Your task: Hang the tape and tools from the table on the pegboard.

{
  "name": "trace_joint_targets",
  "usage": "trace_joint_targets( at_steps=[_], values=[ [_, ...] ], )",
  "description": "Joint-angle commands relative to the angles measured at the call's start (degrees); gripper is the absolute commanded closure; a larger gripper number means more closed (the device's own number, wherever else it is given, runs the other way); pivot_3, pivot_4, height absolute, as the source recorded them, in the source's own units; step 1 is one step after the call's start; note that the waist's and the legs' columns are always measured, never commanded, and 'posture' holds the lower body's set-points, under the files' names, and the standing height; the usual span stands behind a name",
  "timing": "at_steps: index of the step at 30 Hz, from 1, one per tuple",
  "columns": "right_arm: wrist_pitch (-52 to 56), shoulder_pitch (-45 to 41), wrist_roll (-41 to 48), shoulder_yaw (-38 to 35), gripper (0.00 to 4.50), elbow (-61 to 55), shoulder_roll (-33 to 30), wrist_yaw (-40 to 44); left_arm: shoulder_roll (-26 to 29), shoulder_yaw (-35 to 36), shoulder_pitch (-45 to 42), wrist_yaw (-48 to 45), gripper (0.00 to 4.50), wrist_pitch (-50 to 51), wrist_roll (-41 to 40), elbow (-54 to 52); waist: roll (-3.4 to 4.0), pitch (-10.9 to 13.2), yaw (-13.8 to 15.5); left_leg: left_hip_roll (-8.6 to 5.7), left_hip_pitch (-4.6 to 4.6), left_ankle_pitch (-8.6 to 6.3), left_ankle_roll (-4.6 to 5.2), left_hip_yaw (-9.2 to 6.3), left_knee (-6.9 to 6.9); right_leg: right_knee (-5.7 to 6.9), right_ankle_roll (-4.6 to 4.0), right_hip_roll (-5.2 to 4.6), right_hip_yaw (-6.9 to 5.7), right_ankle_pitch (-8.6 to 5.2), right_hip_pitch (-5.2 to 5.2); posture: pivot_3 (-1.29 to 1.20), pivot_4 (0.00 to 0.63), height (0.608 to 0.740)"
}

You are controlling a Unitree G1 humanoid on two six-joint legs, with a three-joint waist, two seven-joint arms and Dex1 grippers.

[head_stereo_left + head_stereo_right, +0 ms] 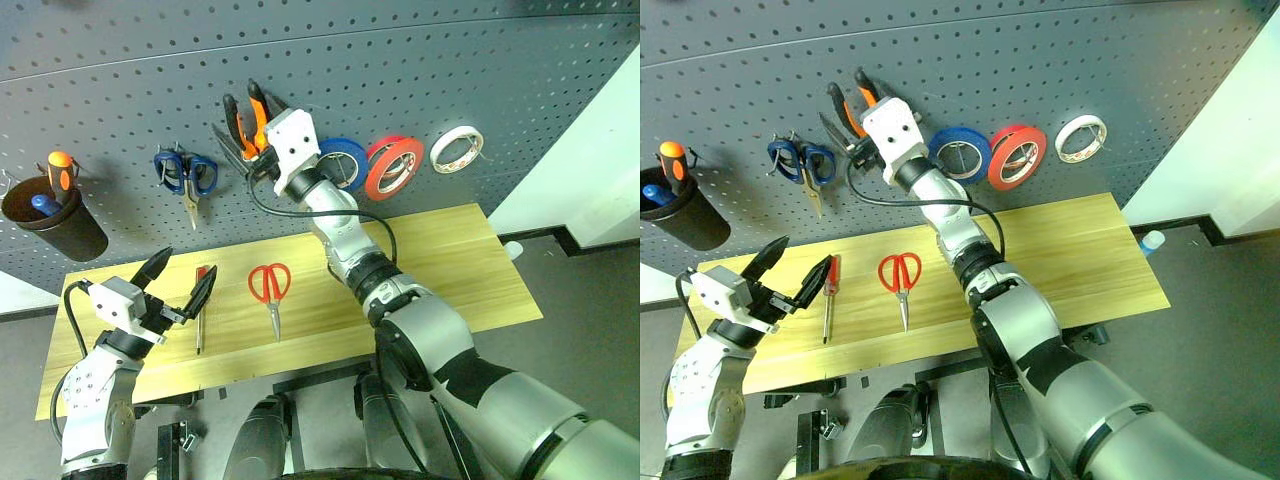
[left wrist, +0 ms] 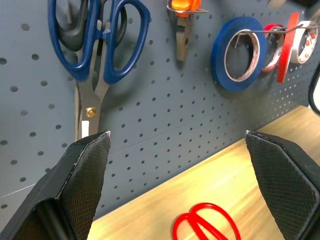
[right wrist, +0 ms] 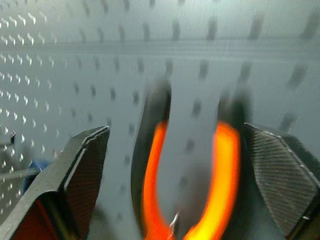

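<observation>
In the head view we see the perforated blue-grey pegboard [image 1: 420,70] above the pale wooden desk [image 1: 450,270]; the red-orange tape [image 1: 393,167] hangs right of centre, red-handled scissors [image 1: 270,290] and slim screwdriver [image 1: 201,305] lie on the desk. The left wrist view shows our left gripper [image 2: 177,150], its ribbed fingers apart. In the right wrist view, our right gripper [image 3: 177,150] has its fingers spread around the pliers [image 3: 190,185].

Landmark: long light-wood bench [image 1: 450,250] on a dark frame.

- Behind and above the bench: dark blue-grey perforated pegboard [image 1: 400,70].
- On the pegboard, left to right: dark round cup [image 1: 55,220], blue-handled scissors [image 1: 187,175], orange-and-black-handled pliers [image 1: 247,125], blue tape ring [image 1: 345,160], red-orange tape ring [image 1: 393,166], white-cream tape ring [image 1: 456,149].
- On the bench, left part: slim red-handled screwdriver [image 1: 201,310]; just right of it, red-handled scissors [image 1: 270,290].
</observation>
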Motion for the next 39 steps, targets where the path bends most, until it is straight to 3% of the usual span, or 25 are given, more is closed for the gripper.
trace_joint_targets(
  at_steps=[1, 8, 11, 15, 19, 24, 32, 39],
  values=[
    [1.3, 7.2, -0.1, 4.0, 0.03, -17.2, -2.2, 5.5, 0.9, 2.6, 3.0, -0.4, 0.0, 0.7, -2.6, -4.3, -0.02, 0.0, -0.1, 0.01, 0.0, 0.0, 0.0, 0.01, -0.03, -0.04, 0.02, 0.0, 0.01, -0.01, 0.0, -0.06, 0.214, 0.74],
    [20.0, 24.5, 0.5, 9.3, 0.03, -50.9, -7.8, 10.2, 1.7, 3.8, 7.8, -1.0, 0.0, 2.4, -3.3, -6.0, -0.04, 0.0, 0.0, 0.09, 0.03, -0.01, -0.01, 0.12, -0.02, 0.02, 0.02, 0.04, 0.07, -0.02, -0.03, -0.06, 0.196, 0.74],
    [30.5, 31.8, 2.4, 11.7, 0.03, -63.8, -15.4, 17.1, 2.5, 2.1, 8.4, 2.2, 0.0, 6.9, -1.1, -7.3, -0.09, -0.1, 1.1, 0.08, 0.06, -0.01, -0.01, 0.12, 0.03, -0.01, 0.01, 0.04, 0.07, -0.01, 0.05, -0.06, 0.196, 0.74],
    [43.6, 40.6, 11.2, 11.3, 0.03, -74.1, -27.8, 27.8, 2.6, -3.1, 8.1, 12.0, 0.0, 18.3, 7.5, -11.0, -0.27, -0.1, 2.6, 0.05, 0.09, -0.01, 0.0, 0.12, 0.12, -0.19, -0.12, 0.02, 0.05, -0.11, 0.28, -0.06, 0.199, 0.74],
    [50.7, 47.1, 17.4, 7.0, 0.03, -74.7, -37.6, 34.7, -1.1, -8.1, 4.4, 19.9, 0.0, 29.7, 8.6, -14.1, -0.3, -0.1, 2.8, 0.05, 0.11, -0.01, 0.0, 0.16, 0.29, -0.28, -0.15, 0.01, 0.05, -0.13, 0.43, -0.07, 0.198, 0.74],
    [46.9, 53.3, 21.6, 3.5, 0.03, -68.8, -46.6, 46.3, -7.2, -14.6, -4.4, 32.3, 0.0, 48.6, 12.5, -14.1, -0.43, -0.1, 3.1, 0.05, 0.17, -0.01, 0.0, 0.13, 0.46, -0.26, 0.06, 0.02, -0.02, -0.02, 0.62, -0.07, 0.185, 0.74],
    [33.9, 51.3, 19.2, 1.2, 0.03, -56.4, -49.0, 53.4, -16.7, -21.6, -18.3, 43.1, 0.0, 72.0, 18.1, -4.7, -0.5, -0.2, 2.8, 0.02, 0.17, -0.04, 0.03, 0.16, 0.93, -0.19, 0.3, 0.03, -0.03, -0.02, 0.81, -0.09, 0.172, 0.74],
    [30.6, 49.7, 18.3, 1.0, 0.03, -52.8, -48.8, 53.9, -22.5, -20.9, -26.1, 47.4, 0.0, 76.2, 21.1, 4.6, -0.53, -0.2, 3.0, 0.01, 0.16, -0.04, 0.01, 0.15, 0.97, -0.19, 0.29, 0.02, -0.03, 0.06, 0.81, -0.1, 0.164, 0.74]
  ],
)
